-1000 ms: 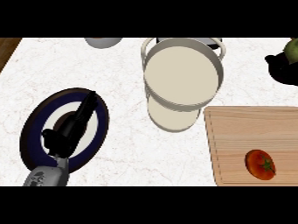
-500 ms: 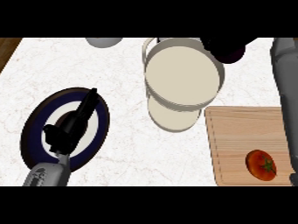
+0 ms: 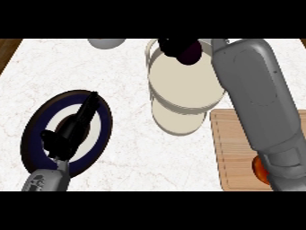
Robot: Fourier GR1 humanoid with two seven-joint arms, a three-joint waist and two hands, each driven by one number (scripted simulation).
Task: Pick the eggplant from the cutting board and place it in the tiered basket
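Eggplant (image 3: 190, 54), dark purple, sits at about twelve o'clock, held above the far rim of the cream tiered basket (image 3: 181, 85). The right hand (image 3: 172, 45) curls its black fingers around it, partly hiding it, with the grey forearm running down toward five o'clock across the wooden cutting board (image 3: 234, 148). An orange-red item (image 3: 259, 167) shows on the board beside the arm. At eight o'clock the left hand (image 3: 72, 132) rests with straight fingers over a dark blue plate (image 3: 102, 134).
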